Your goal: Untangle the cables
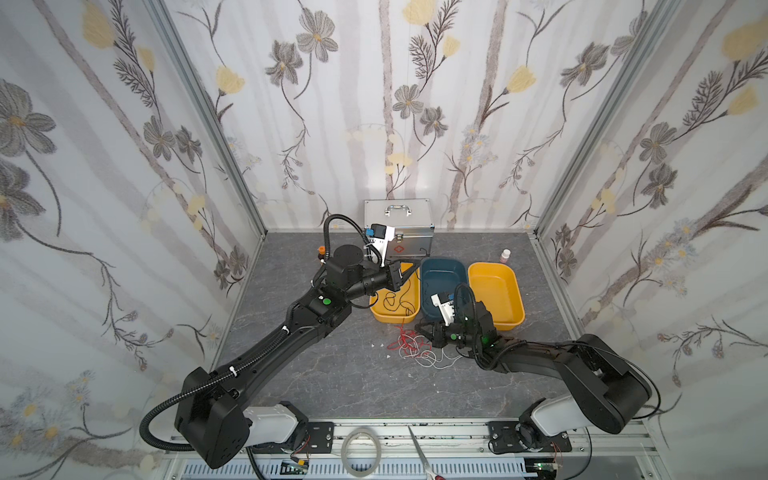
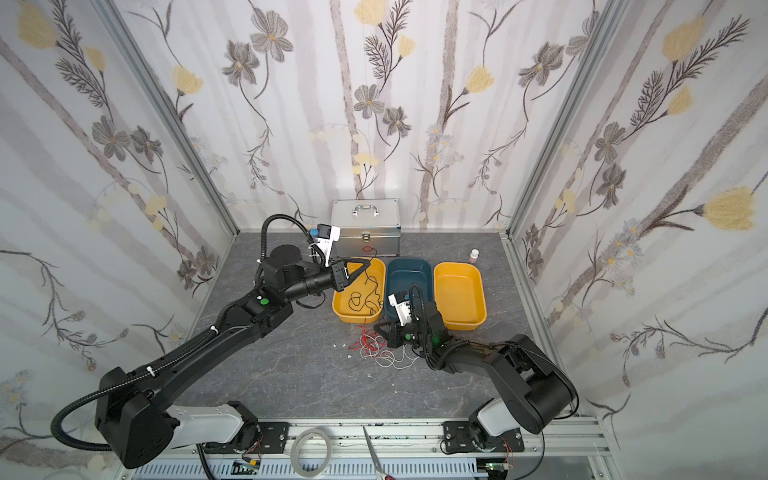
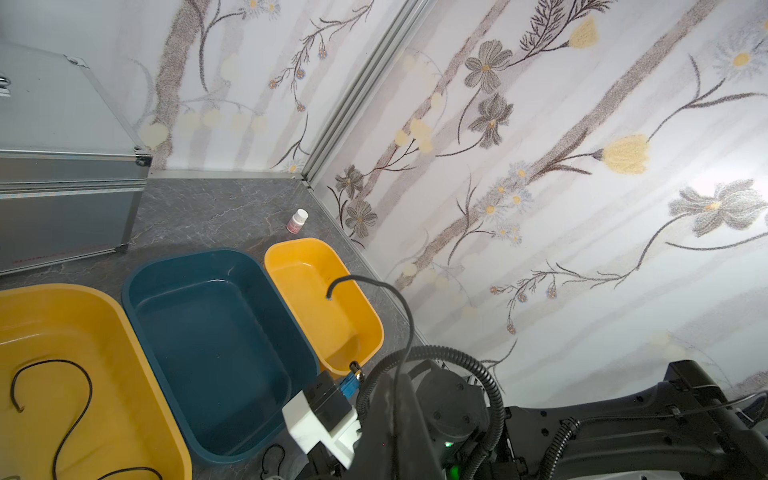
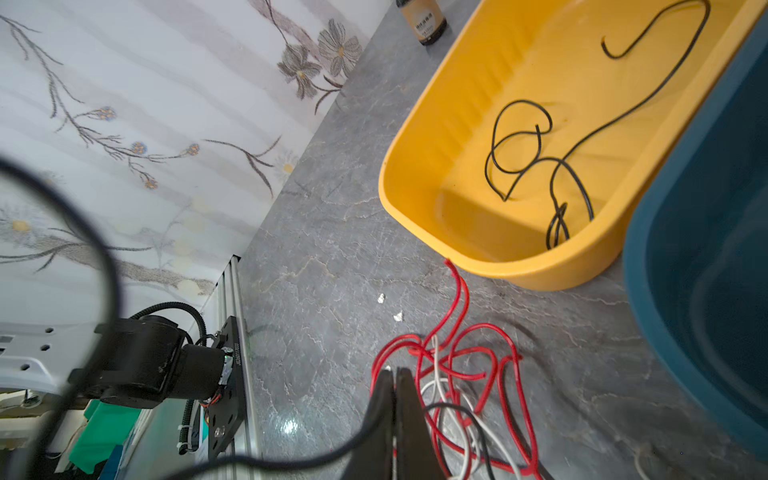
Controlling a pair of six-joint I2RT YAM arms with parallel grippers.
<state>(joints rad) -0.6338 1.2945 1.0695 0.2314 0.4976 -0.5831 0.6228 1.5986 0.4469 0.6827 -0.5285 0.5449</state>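
Grey marbled desk (image 1: 332, 374) lies between flowered walls (image 1: 124, 166), where the left fingers (image 2: 358, 260) are pinched shut on the black cable (image 4: 523, 102), which trails down into a yellow bin (image 4: 432, 124), while the right fingers (image 4: 409, 399) press together on a black cable above the tangled red cable (image 4: 464, 293) and white cable (image 4: 435, 353) just beside that bin.

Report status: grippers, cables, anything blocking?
Left gripper shut on black cable, rest in yellow bin. Right gripper shut on black cable above tangled red cable and white cable. Nothing blocking.
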